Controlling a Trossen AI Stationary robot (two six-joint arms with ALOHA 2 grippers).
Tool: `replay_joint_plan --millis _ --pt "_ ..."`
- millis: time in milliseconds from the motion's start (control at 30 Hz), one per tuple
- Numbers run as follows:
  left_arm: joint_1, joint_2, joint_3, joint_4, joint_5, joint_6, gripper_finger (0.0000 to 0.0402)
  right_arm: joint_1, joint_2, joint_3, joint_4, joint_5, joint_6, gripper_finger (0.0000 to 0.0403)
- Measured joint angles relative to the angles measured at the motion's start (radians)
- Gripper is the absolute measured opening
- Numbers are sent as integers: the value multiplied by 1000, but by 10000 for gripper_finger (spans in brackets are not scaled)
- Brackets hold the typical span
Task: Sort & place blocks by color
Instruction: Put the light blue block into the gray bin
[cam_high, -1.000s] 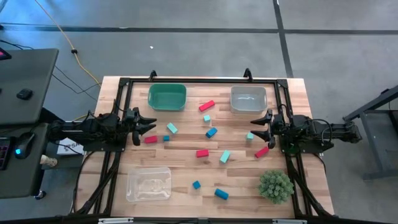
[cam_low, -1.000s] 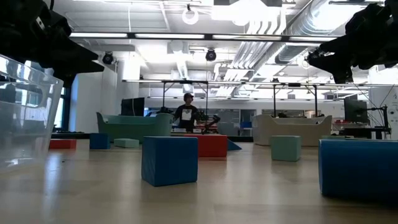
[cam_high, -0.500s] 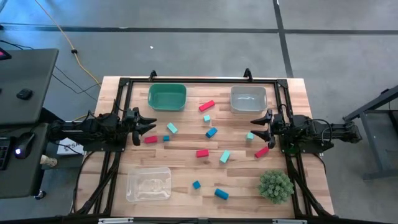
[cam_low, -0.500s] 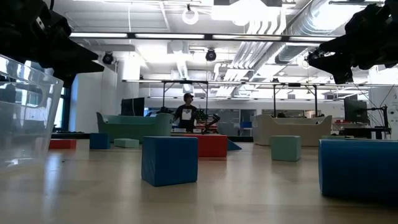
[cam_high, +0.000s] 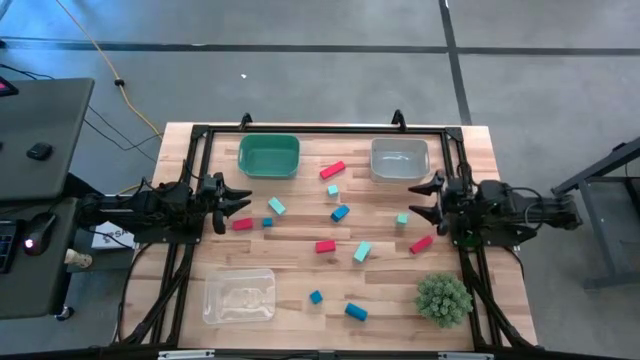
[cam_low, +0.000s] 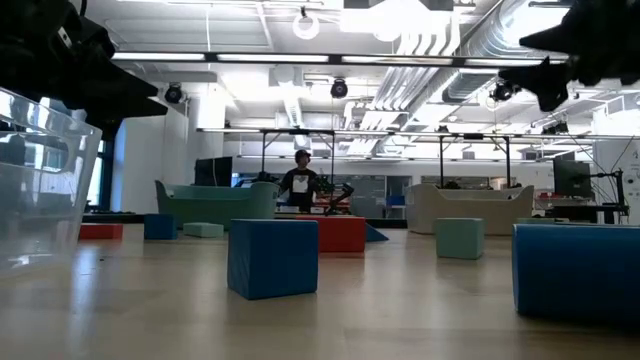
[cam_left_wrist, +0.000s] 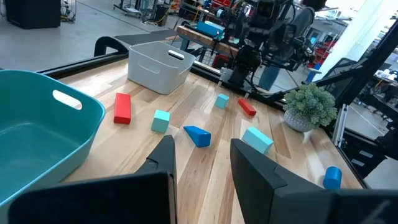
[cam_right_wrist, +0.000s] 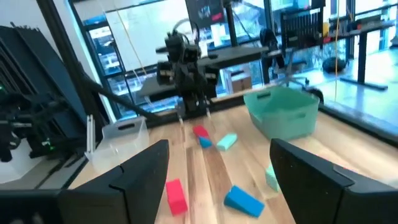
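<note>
Small red, blue and light teal blocks lie scattered flat on the wooden table (cam_high: 200, 260); among them are a red bar (cam_high: 333, 170), a blue block (cam_high: 340, 212) and a teal block (cam_high: 362, 252). My left gripper (cam_high: 243, 199) hovers open at the table's left side, near a red block (cam_high: 242, 224), with nothing between its fingers (cam_left_wrist: 163, 158). My right gripper (cam_high: 420, 198) stands open at the right side, raised above the table, beside a teal block (cam_high: 402, 218) and a red block (cam_high: 421, 243). Its fingers (cam_right_wrist: 146, 165) are wide apart and empty.
A green bin (cam_high: 269, 155) and a grey bin (cam_high: 399, 159) stand at the far edge, a clear bin (cam_high: 240, 295) near the front left. A spiky green plant ball (cam_high: 444, 298) sits at the front right. Black frame rails (cam_high: 320, 129) border the table.
My right gripper has risen and drawn back a little toward the table's right edge, away from the teal block, which stays where it lay. My left gripper has kept still.
</note>
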Motion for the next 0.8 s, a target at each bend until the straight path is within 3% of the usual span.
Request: replay_joint_plan --millis 333,600,800 --pt "0 0 0 0 0 0 76 0 162 289 -340 106 85 271" --pt "0 0 0 0 0 0 76 0 383 505 -573 143 405 271" --pt "0 0 0 0 0 0 76 0 528 585 -661 86 624 271"
